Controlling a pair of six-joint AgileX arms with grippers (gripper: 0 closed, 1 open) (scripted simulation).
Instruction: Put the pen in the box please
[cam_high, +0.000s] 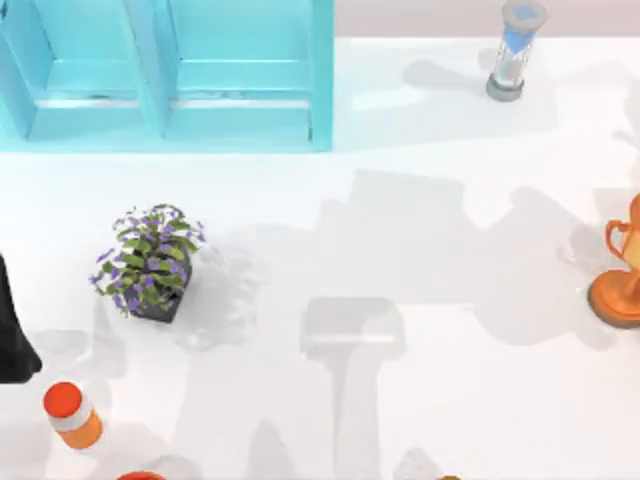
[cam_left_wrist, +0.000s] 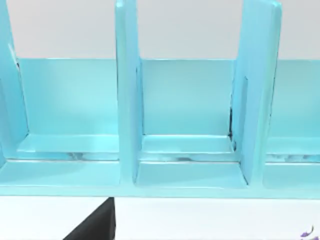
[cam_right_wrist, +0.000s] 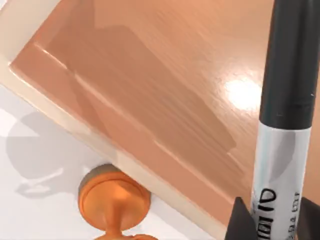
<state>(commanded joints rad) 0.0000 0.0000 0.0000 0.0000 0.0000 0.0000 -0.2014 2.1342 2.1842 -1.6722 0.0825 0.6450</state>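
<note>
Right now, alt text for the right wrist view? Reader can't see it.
The pen, white barrel with black print and a black end section, stands close to the camera, with dark gripper parts beside its lower barrel. Behind it lie a white table, a box with a cream rim and brown inside, and an orange trophy.

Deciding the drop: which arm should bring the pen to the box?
Right, probably: its wrist view shows the pen already at its claw. The left arm faces the light-blue divided rack and carries nothing visible.
</note>
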